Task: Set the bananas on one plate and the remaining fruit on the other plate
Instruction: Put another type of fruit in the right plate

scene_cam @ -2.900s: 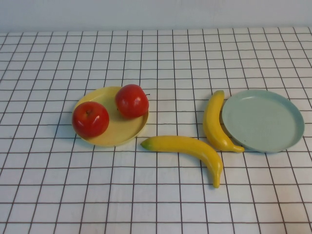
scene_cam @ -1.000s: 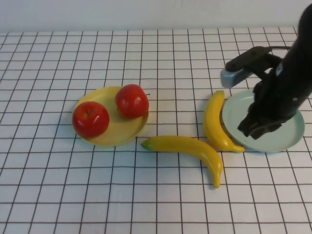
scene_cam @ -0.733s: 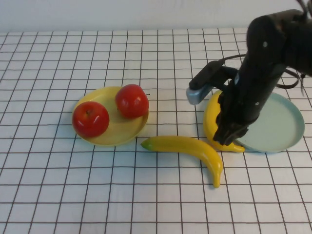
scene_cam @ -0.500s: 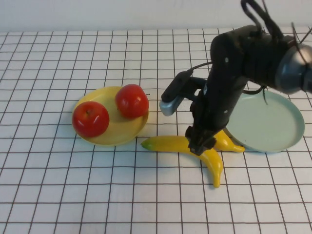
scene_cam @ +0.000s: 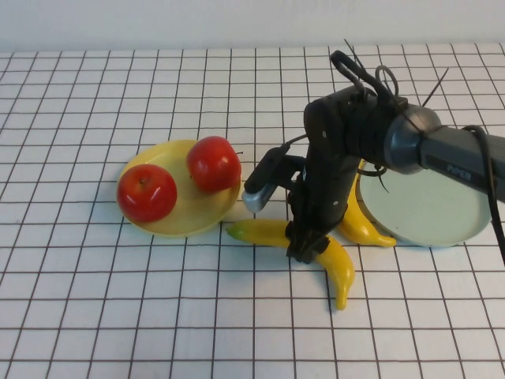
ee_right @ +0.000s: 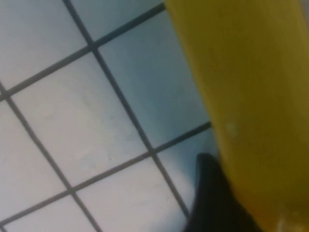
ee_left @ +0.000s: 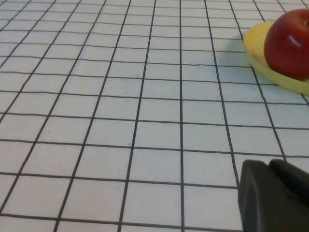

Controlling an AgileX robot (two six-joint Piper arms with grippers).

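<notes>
Two red apples (scene_cam: 147, 193) (scene_cam: 213, 163) sit on the yellow plate (scene_cam: 189, 223) at the left. The pale blue-green plate (scene_cam: 442, 197) at the right holds nothing. One banana (scene_cam: 361, 227) lies against that plate's left rim. The other banana (scene_cam: 264, 232) lies on the cloth in front, between the plates. My right gripper (scene_cam: 304, 251) is down on the middle of this front banana; in the right wrist view the banana (ee_right: 241, 72) fills the right side of the picture at very close range. My left gripper (ee_left: 270, 165) is shut and empty, low over the cloth left of the yellow plate (ee_left: 270, 72), with one apple (ee_left: 289, 43) in sight.
A white cloth with a black grid (scene_cam: 158, 316) covers the whole table. The right arm (scene_cam: 442, 154) reaches in from the right, across the blue-green plate's far side. A pale wall runs along the table's far edge.
The right arm came in from the right, swept left over the blue-green plate and dropped onto the front banana. That banana's right end has shifted slightly. The apples and plates have not moved.
</notes>
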